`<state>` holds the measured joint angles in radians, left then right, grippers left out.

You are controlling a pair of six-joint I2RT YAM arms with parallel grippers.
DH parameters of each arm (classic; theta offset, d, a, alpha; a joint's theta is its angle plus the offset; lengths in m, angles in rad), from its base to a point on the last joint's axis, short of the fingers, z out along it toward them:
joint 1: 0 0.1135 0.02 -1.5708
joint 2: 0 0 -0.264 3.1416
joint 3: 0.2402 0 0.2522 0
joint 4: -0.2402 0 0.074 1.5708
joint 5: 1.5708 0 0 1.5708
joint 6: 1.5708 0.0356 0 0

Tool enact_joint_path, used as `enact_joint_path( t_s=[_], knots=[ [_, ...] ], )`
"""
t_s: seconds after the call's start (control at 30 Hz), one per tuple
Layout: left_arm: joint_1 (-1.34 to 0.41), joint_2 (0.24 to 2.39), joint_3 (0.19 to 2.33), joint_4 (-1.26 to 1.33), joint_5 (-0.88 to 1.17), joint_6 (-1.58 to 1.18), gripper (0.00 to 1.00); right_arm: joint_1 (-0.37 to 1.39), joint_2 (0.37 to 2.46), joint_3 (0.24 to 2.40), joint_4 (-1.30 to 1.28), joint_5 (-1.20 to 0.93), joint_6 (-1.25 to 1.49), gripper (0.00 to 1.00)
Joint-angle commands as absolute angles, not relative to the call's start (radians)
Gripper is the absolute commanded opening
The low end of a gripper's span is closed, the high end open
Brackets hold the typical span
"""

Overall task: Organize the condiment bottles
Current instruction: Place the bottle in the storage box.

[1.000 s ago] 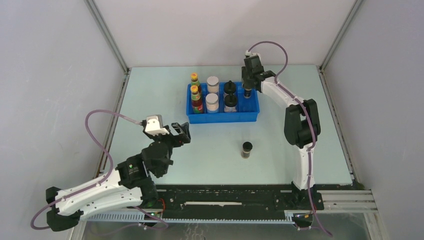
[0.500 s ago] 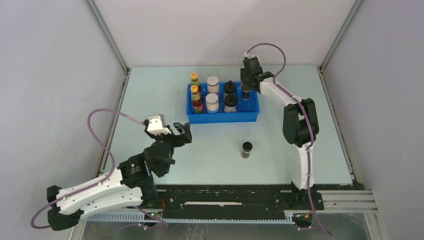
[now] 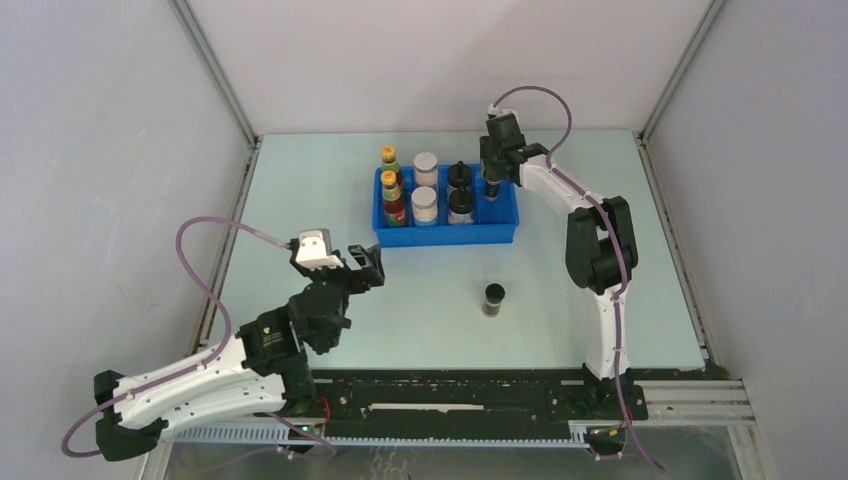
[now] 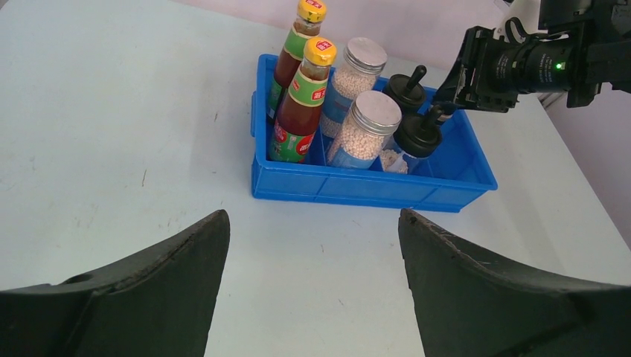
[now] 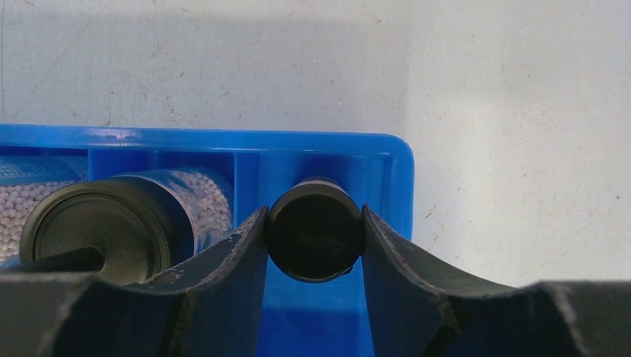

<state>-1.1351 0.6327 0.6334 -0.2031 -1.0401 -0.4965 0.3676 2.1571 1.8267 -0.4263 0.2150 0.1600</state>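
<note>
The right gripper (image 5: 312, 222), opening around a vial (image 5: 314, 242), lets it go in the tray's (image 5: 223, 140) end compartment, apparently placing it, so next it should lift straight and fetch the second vial (image 3: 493, 298) from the bench (image 3: 400, 320); the left gripper (image 4: 312, 219) hangs apart.

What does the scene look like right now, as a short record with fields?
tray: blue tray, six bottles inside
inside: two sauce bottles, two silver-lidded jars, two black-lidded jars
right fingers: opening, letting go of vial, at the tray's right-end compartment
left fingers: open, empty, over the table
loose: one loose vial upright on the table, in front of the tray
</note>
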Motion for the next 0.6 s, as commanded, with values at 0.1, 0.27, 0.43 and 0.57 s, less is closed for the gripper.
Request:
enact_joint_path(
  t_s=[0.1,0.27,0.43,0.57],
  knots=[
    [-1.141,0.633,0.623,-0.177,-1.051,-0.485,0.88,0.371,2.173,1.862,-0.413,0.209,0.128,0.67],
    [-1.141,0.633,0.623,-0.178,-1.052,-0.483,0.88,0.37,2.166,1.876,-0.412,0.201,0.12,0.74],
    [-1.141,0.629,0.623,-0.178,-1.052,-0.479,0.88,0.372,2.136,1.878,-0.403,0.202,0.119,0.75],
    [-1.141,0.627,0.625,-0.178,-1.051,-0.478,0.88,0.377,2.072,1.859,-0.404,0.227,0.122,0.75]
  ],
)
